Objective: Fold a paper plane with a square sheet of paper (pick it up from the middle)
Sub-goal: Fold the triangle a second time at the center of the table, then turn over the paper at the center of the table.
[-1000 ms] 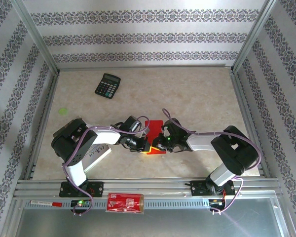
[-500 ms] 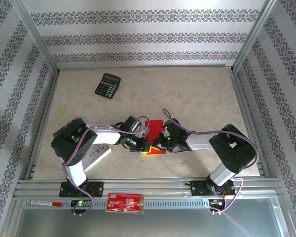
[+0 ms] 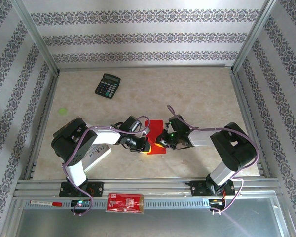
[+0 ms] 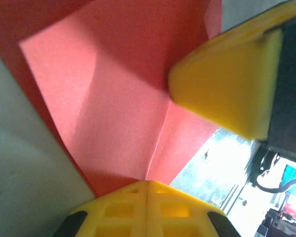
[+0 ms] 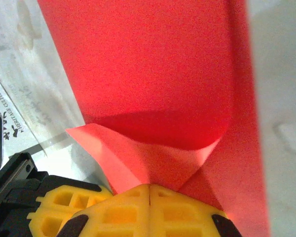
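top external view first: the pale marbled table (image 3: 197,94) is seen walled in by patterned panels, and the two arms are bent inward over its near half, the left arm (image 3: 76,143) and the right arm (image 3: 234,148) meeting nose to nose. between them the square sheet of paper (image 3: 154,125) is found near the middle front of the table, partly folded, much of its red surface covered by the two wrists and their purple cables. a white printed booklet (image 3: 99,155) is tucked under the left arm, mostly hidden by it. a red printed packet (image 3: 125,202) is laid on the metal rail at the front, well apart from the sheet. a black calculator (image 3: 107,85) is parked far back on the left.

now the pincers: the left gripper (image 4: 147,186) is clamped on a raised crease of the sheet (image 4: 113,98), jaws pressed together, with a yellow finger of the other arm (image 4: 227,84) crowding in just beside it. the right gripper (image 5: 149,190) is likewise shut, sliding over a lifted fold of the sheet (image 5: 148,64). a small green spot (image 3: 63,110) is noted at the left edge.
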You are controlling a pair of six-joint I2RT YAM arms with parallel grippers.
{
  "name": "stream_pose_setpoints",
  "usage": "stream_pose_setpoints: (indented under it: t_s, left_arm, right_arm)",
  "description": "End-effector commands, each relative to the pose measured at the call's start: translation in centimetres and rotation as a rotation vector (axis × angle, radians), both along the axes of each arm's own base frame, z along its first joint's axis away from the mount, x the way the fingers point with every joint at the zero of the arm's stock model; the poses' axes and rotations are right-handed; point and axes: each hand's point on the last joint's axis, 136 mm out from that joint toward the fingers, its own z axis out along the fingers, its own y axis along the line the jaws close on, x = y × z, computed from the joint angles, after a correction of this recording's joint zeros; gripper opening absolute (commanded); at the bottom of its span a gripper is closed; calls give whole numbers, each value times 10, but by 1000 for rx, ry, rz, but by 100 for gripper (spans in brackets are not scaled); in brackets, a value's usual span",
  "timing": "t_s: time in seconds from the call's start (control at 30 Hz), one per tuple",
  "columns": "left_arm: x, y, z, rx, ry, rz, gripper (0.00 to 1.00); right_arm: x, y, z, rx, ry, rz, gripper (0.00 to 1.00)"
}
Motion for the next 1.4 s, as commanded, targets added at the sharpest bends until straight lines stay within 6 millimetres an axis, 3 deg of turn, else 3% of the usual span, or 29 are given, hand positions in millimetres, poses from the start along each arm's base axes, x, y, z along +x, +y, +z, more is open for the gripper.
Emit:
stream_pose_setpoints:
  t_s: [0.0,0.9,1.07,1.23,1.37]
  left_arm:
    - [-41,56,-56,276,152,16,0]
    - [-45,61,-60,290,147,17,0]
    - [-41,57,-56,274,140,21,0]
    - [-21,34,-34,179,91,47,0]
    - [8,5,6,49,22,84,15]
  right_arm:
    - [15,-36,-23,-164,-2,-93,3]
    - [71,-95,-31,-216,-4,-232,2]
    - [84,-107,-19,-191,-24,-264,2]
    - [89,-97,19,-108,-133,-217,3]
    - [67,-80,35,-93,-182,-140,8]
